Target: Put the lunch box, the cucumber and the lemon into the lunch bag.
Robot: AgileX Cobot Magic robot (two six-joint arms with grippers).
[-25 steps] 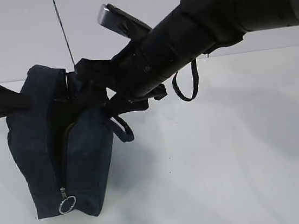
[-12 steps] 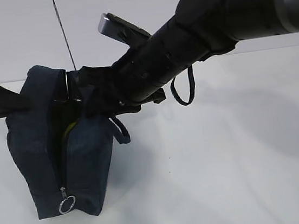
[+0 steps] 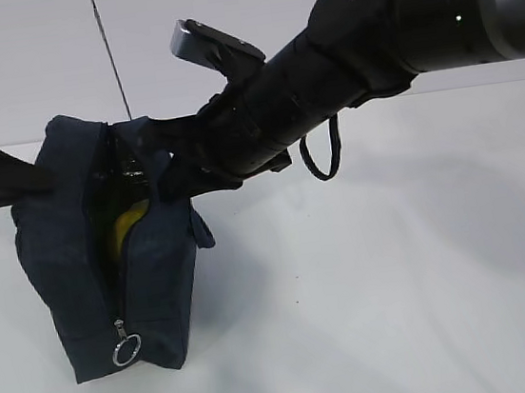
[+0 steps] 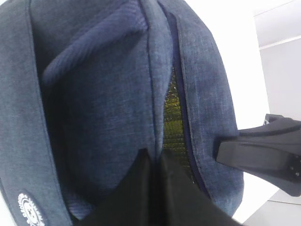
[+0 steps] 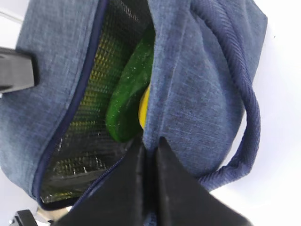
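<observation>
The navy lunch bag [image 3: 70, 268] stands at the left with its zipper open and the ring pull [image 3: 126, 350] low on its front. My left gripper [image 4: 153, 157] is shut on one edge of the bag's mouth. My right gripper [image 5: 150, 146] reaches across and is shut on the opposite edge [image 3: 159, 176]. Inside the bag, the green cucumber [image 5: 129, 94] lies against the silvery lining [image 5: 89, 103], with a sliver of the yellow lemon [image 5: 145, 110] beside it. The lemon also shows through the opening in the exterior view [image 3: 127, 223]. The lunch box is hidden.
The bag stands on a white table [image 3: 398, 285]. A loop handle [image 5: 247, 122] hangs at the bag's right side. A thin rod [image 3: 111, 52] stands behind the bag. My right arm [image 3: 340, 43] spans the upper middle, with a cable loop [image 3: 320, 156] under it.
My right gripper has closed on the bag's edge. The bag's bottom has shifted slightly right, the opening has widened and the lemon shows more. The left gripper has stayed put.
</observation>
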